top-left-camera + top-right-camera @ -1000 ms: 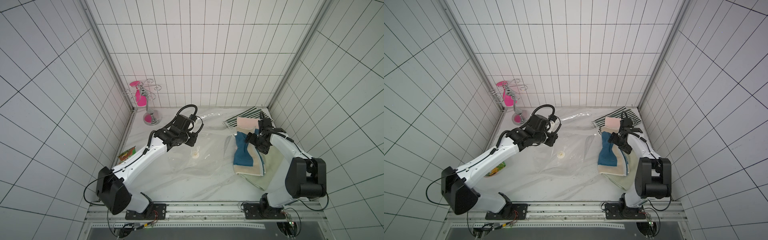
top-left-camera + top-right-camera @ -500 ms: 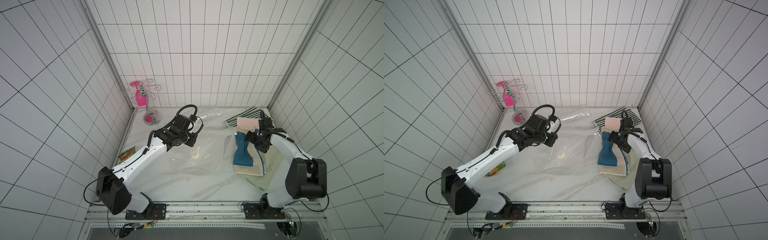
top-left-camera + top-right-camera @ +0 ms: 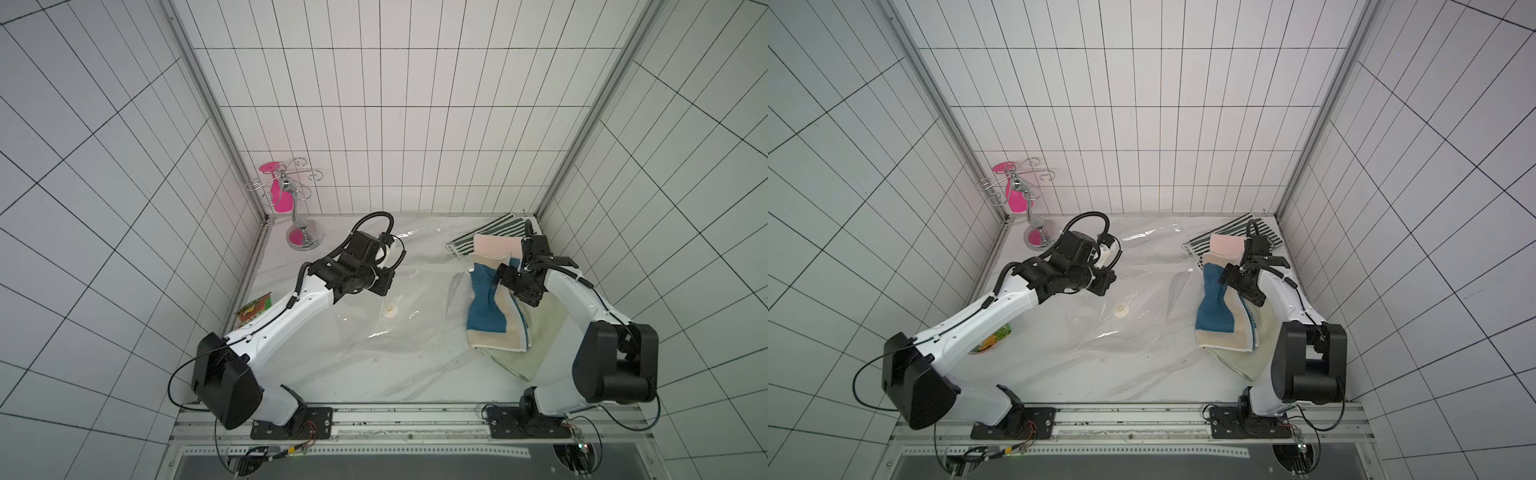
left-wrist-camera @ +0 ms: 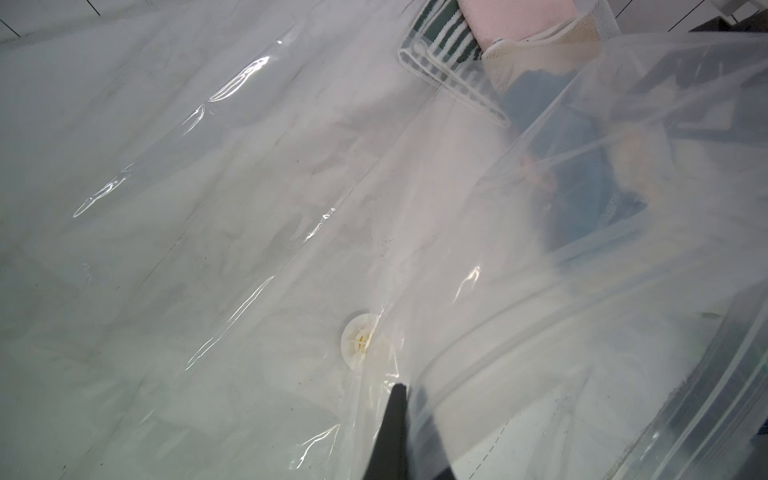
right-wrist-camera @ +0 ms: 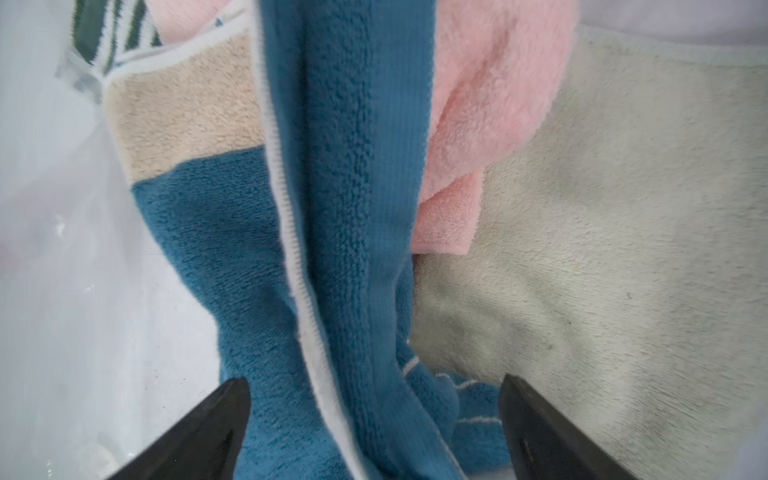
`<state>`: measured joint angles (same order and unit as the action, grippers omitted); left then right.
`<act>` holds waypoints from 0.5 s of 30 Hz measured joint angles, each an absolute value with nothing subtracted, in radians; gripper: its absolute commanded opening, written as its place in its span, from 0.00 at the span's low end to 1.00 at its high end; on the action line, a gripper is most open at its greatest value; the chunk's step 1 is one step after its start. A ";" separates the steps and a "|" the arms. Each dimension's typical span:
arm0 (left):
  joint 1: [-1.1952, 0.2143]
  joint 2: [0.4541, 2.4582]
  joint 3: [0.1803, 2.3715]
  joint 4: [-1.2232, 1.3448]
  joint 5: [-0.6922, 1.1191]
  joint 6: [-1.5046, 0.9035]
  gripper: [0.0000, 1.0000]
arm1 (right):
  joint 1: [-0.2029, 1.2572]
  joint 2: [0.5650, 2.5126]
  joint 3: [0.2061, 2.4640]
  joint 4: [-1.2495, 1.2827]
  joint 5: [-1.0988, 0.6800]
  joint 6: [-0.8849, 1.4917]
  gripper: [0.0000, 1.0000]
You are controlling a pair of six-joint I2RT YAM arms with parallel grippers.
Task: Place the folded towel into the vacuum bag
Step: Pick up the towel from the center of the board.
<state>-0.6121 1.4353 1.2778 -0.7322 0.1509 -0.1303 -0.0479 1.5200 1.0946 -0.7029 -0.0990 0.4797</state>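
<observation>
- Looking down in both top views, the left gripper (image 3: 382, 286) is hovering well above the vacuum bag (image 3: 365, 336), which is lying spread across the middle of the table with its valve (image 3: 390, 309) facing up. The right gripper (image 3: 500, 276) is reaching over the folded towel (image 3: 484, 316), blue and beige, topmost on a pile just beside the bag's edge and apparently not yet inside.
- In the left wrist view, the left gripper's fingers (image 4: 397, 424) are sitting pinched together on a raised layer of clear film, apparently tenting the mouth open for the towel.
- In the right wrist view, the right gripper's jaws are standing wide apart either side of the towel's bunched blue fold, seemingly lining up a pinch. A pink towel (image 5: 490, 104) and a pale green towel (image 5: 623, 208) are lying alongside.
</observation>
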 measured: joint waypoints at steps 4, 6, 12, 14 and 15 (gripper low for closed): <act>-0.612 1.435 1.273 -0.727 0.153 -0.130 0.00 | -0.028 1.530 1.078 -0.711 -0.082 0.462 0.64; -0.612 1.435 1.271 -0.725 0.154 -0.130 0.00 | 0.002 1.532 1.088 -0.728 -0.045 0.452 0.50; -0.609 1.428 1.271 -0.725 0.154 -0.130 0.00 | 0.151 1.607 1.222 -0.830 0.143 0.429 0.28; -0.607 1.414 1.266 -0.725 0.154 -0.130 0.00 | 0.187 1.642 1.255 -0.846 0.189 0.430 0.35; -0.606 1.407 1.263 -0.725 0.154 -0.130 0.00 | 0.202 1.658 1.262 -0.849 0.202 0.431 0.39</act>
